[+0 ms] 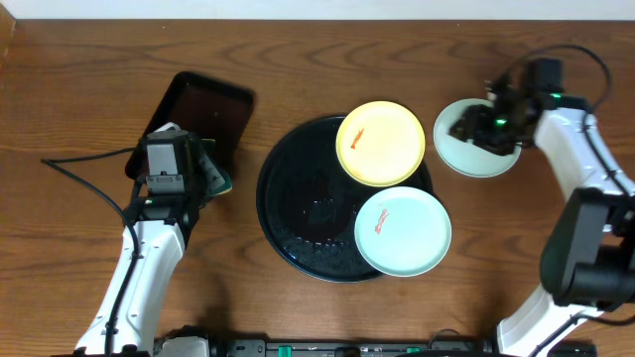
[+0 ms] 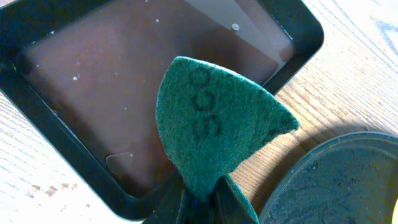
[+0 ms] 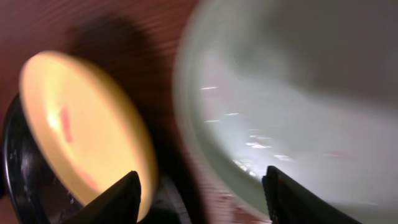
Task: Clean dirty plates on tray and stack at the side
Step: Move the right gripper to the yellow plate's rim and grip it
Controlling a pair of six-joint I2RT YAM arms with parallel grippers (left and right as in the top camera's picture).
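The round black tray [image 1: 298, 198] sits mid-table. A pale yellow plate [image 1: 381, 143] with a red-orange smear lies on its far right rim. A mint-white plate [image 1: 402, 231] with a smear lies on its near right rim. A second mint-white plate [image 1: 476, 159] lies on the table right of the tray. My right gripper [image 1: 466, 129] hovers over that plate, open and empty; the right wrist view shows this plate [image 3: 298, 99] and the yellow plate [image 3: 81, 130]. My left gripper [image 1: 208, 174] is shut on a green scouring pad [image 2: 214, 124] beside the tray's left rim [image 2: 336, 180].
A smaller rectangular dark tray [image 1: 198, 114] lies at the far left, just behind my left gripper; it fills the left wrist view [image 2: 93, 81]. A black cable [image 1: 79, 169] loops from my left arm, above the table.
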